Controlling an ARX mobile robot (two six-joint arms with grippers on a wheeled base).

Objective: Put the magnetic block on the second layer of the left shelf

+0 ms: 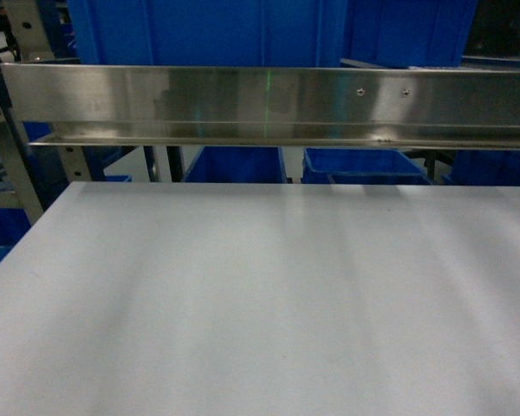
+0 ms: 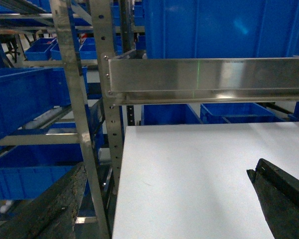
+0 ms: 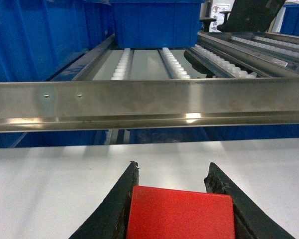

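Right wrist view: the right gripper (image 3: 177,181) holds the magnetic block (image 3: 180,215), a red cube clamped between its two dark fingers (image 3: 114,209) above the white table (image 3: 50,189). Beyond a steel front rail (image 3: 149,104), a shelf tier of steel rails and white rollers (image 3: 174,62) carries a large blue tub (image 3: 157,22) at its far end; the tub's interior is not visible.

Left wrist view: the left gripper (image 2: 164,199) shows only two dark finger edges at the lower corners, spread wide apart with nothing between them. Blue bins (image 2: 25,99) sit on the steel rack (image 2: 74,124) to the left; their contents are hidden by their walls.

Head view: neither gripper nor the block appears. A steel rail (image 1: 260,104) crosses the frame, with blue tubs (image 1: 208,30) cut off above it.
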